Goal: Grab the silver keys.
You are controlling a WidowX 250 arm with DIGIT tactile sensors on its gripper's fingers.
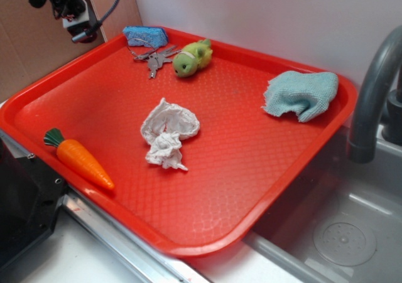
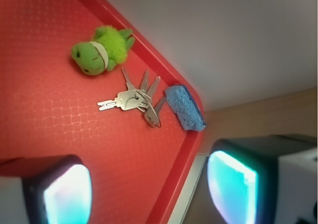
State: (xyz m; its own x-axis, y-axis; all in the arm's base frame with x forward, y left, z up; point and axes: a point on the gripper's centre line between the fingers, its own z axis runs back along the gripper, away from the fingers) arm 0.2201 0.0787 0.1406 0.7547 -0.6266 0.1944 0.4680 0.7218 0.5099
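The silver keys lie flat on the red tray near its far left corner, between a blue sponge and a green plush toy. In the wrist view the keys are fanned out on their ring, with the plush above left and the sponge to the right. My gripper hangs above the tray's left rim, a good way short of the keys, open with nothing between its fingers. In the exterior view only a dark part of the arm shows at the top left.
A crumpled white cloth lies mid-tray, a toy carrot at the front left, a light blue towel at the right. A grey tap and a sink are on the right, a white wall behind.
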